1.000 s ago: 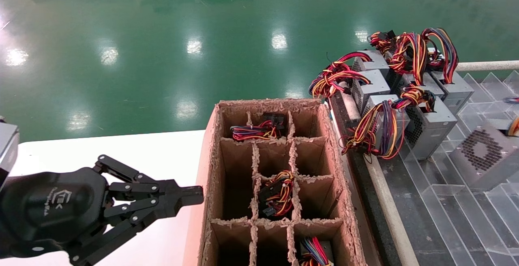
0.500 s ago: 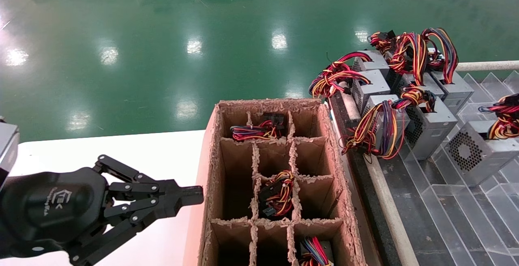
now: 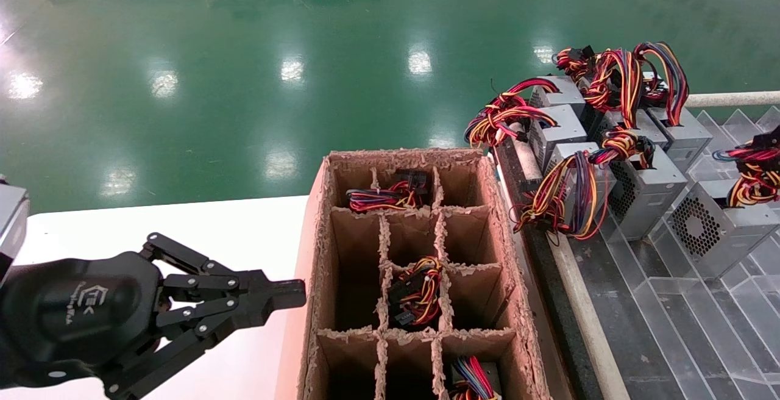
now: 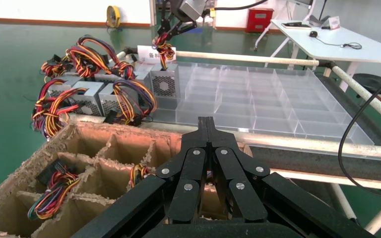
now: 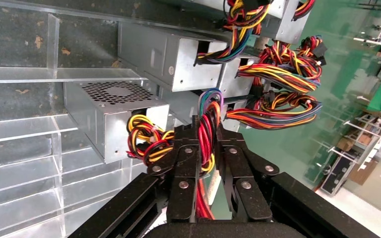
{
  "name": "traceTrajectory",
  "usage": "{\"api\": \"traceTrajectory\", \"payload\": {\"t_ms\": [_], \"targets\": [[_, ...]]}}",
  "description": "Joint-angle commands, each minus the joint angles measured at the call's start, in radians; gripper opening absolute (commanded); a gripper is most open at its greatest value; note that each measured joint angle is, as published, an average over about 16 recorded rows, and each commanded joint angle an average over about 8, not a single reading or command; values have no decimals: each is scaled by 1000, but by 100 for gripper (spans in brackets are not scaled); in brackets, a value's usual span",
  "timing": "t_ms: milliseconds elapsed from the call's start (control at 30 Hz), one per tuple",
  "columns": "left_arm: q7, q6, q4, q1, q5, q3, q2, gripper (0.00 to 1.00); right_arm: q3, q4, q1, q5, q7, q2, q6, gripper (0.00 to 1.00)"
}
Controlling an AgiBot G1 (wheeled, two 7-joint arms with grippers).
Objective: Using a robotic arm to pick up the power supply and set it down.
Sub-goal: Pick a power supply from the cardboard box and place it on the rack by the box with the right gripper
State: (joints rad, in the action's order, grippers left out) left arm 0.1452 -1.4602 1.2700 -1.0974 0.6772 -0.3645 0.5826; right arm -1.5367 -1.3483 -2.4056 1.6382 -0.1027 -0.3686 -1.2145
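Status: the power supply (image 3: 713, 229), a silver-grey box with a round honeycomb fan grille, is at the right edge of the head view, over the clear acrylic divider tray (image 3: 670, 302) and just beside the row of like units (image 3: 609, 138) in the upper right. The frames do not show whether its base rests on the tray. Transfer to the tray is judged nearly complete; what remains is seating it, release and retraction.

Right gripper (image 5: 206, 136): out of the head view. In the right wrist view its black linkage fingers (image 5: 184, 158) are clamped together on the red-yellow-black wire bundle (image 5: 206, 129) leaving the box, not on the metal case. In the left wrist view, top centre, this arm comes down from above onto the bundle (image 4: 163, 49).

Left gripper (image 3: 286, 293): lower left of the head view, over the white table (image 3: 231, 223), tips near the wall of the partitioned cardboard carton (image 3: 317, 205). Fingers together, holding nothing; idle.

Carton: several cells hold units, with only their wiring showing (image 3: 417, 290).
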Motion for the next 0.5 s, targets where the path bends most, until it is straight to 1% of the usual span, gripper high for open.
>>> {"api": "traceTrajectory", "payload": {"t_ms": [33,267,500], "targets": [[0,0,0,0,0,0,0,0,0,0,-1,1,3,-3,-3,100],[0,0,0,0,0,0,0,0,10,-4,-19,14,-1,-9,6,100],[0,0,0,0,0,0,0,0,36,-10,-37,-1,-46,-2,54,100]]}}
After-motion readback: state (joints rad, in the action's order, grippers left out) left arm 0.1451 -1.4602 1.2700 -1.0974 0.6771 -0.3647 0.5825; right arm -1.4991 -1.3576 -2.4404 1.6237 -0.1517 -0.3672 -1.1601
